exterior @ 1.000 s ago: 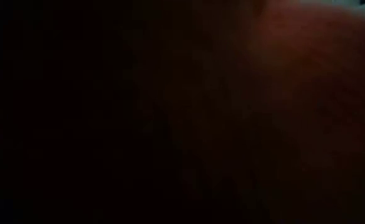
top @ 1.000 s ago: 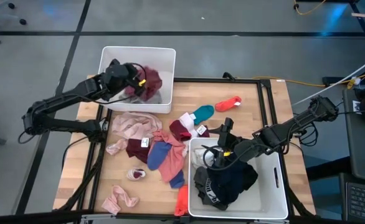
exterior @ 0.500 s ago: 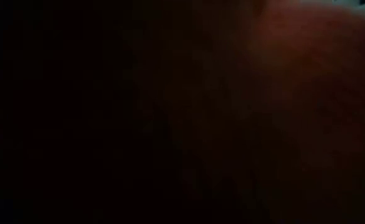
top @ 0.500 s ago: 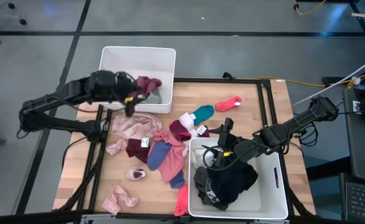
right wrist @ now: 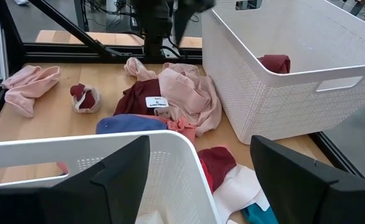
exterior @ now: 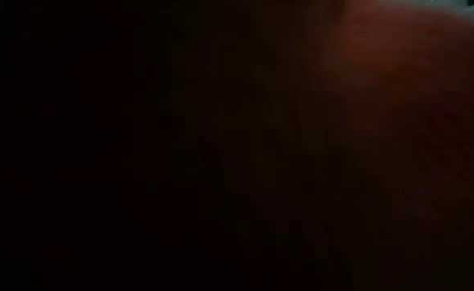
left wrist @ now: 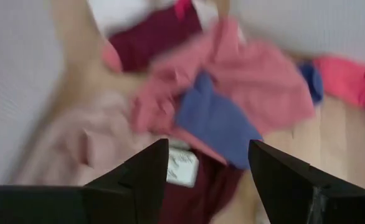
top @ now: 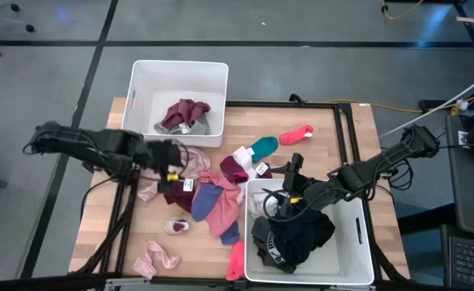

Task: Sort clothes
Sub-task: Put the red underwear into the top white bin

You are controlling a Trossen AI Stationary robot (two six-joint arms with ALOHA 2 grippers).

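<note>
Most of the clothes [top: 209, 190] are unsorted, heaped mid-bench [top: 334, 153]; dark ones fill the near bin [top: 358, 242], a few maroon and grey sit in the far bin [top: 152, 77]. Left gripper [top: 171, 168] hovers spread over the heap, right gripper [top: 281, 202] spread above the near bin, both empty.

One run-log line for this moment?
left gripper: open, over clothes pile | right gripper: open, over near bin | far bin: maroon garment inside

The low view is blacked out by something dark reddish against the lens; the left wrist view's clothes [left wrist: 220, 106] are motion-blurred.
</note>
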